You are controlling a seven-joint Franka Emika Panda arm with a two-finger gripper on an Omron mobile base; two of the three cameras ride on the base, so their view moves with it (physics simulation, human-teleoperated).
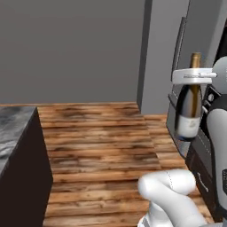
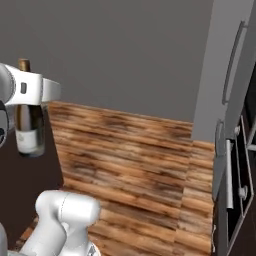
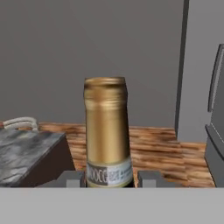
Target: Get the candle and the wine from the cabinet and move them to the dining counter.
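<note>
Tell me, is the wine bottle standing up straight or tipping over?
Upright. The wine bottle hangs in the air with its gold neck pointing up, the gripper shut on that neck, and its base clear above the wooden floor.

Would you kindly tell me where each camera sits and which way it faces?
Left base view: behind the arm's left, facing forward and down over wooden floor; arm at lower right, end effector holding the wine.
Right base view: behind the arm's right; arm at lower left, wine at left.
Hand view: along the end effector, at the foil neck, dining counter at left.
All views share the wine.
</note>
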